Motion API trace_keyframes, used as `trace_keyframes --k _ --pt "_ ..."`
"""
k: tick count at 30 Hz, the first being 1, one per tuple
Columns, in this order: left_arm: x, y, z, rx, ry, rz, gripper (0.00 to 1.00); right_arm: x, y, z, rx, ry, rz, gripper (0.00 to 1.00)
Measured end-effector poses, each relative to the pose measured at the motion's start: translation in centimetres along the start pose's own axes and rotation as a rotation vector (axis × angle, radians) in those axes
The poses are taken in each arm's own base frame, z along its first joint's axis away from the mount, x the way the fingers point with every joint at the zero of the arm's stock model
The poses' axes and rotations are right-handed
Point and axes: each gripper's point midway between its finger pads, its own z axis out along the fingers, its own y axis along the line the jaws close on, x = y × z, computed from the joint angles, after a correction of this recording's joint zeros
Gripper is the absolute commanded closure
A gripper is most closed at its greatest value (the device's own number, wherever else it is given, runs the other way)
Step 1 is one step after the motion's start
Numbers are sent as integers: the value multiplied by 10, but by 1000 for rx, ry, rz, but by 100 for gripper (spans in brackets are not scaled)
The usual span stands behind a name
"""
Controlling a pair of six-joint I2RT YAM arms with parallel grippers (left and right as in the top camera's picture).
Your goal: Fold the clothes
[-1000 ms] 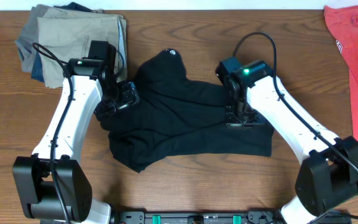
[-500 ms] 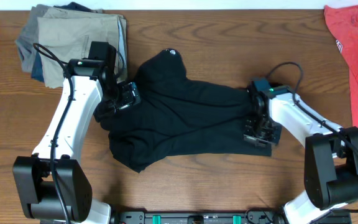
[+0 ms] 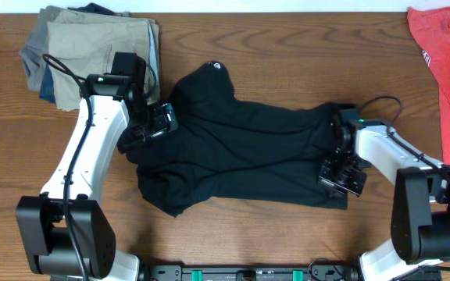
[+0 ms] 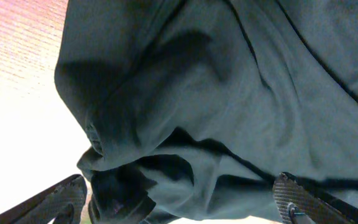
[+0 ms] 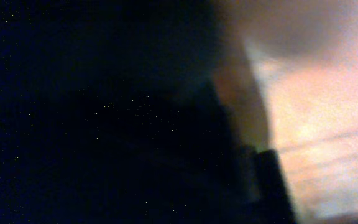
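The black garment (image 3: 241,148) lies spread across the table's middle, with its small white round logo (image 3: 215,67) at the top edge. My left gripper (image 3: 153,125) is at the garment's left edge. In the left wrist view its fingers (image 4: 185,205) are wide apart, with bunched black cloth (image 4: 229,93) between them. My right gripper (image 3: 341,176) sits low on the garment's lower right corner. The right wrist view is dark and blurred, filled with black cloth (image 5: 92,112) beside a strip of table (image 5: 316,124); its jaws do not show clearly.
A stack of folded tan, grey and blue trousers (image 3: 92,43) lies at the back left, close behind my left arm. A red-coral shirt (image 3: 448,62) lies at the right edge. Bare wooden table (image 3: 233,242) shows in front of the garment.
My right gripper has moved right and toward the front, and the garment's right part has come with it, flattening the fold. The left arm has not moved.
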Motion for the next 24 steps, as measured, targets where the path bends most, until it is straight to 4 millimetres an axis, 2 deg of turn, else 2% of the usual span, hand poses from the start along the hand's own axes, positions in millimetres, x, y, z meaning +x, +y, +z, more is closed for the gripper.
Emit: trace_keyframes --k 6,10,14,16,19,24 --pt "0 0 0 0 0 0 2 7 -39 -5 54 56 111 99" --pt "0 0 0 0 0 0 2 11 -66 -32 50 -13 181 99" --pt "0 0 0 0 0 0 2 4 -80 -63 -50 -157 215 99" --pt "-1 0 0 2 -3 0 2 2 -76 -76 -127 -221 178 99" --pt "-2 -1 0 4 -8 1 2 3 -61 -91 -236 -280 86 99" --pt "-2 -1 0 5 -10 1 2 2 -35 -97 -320 -300 -38 99"
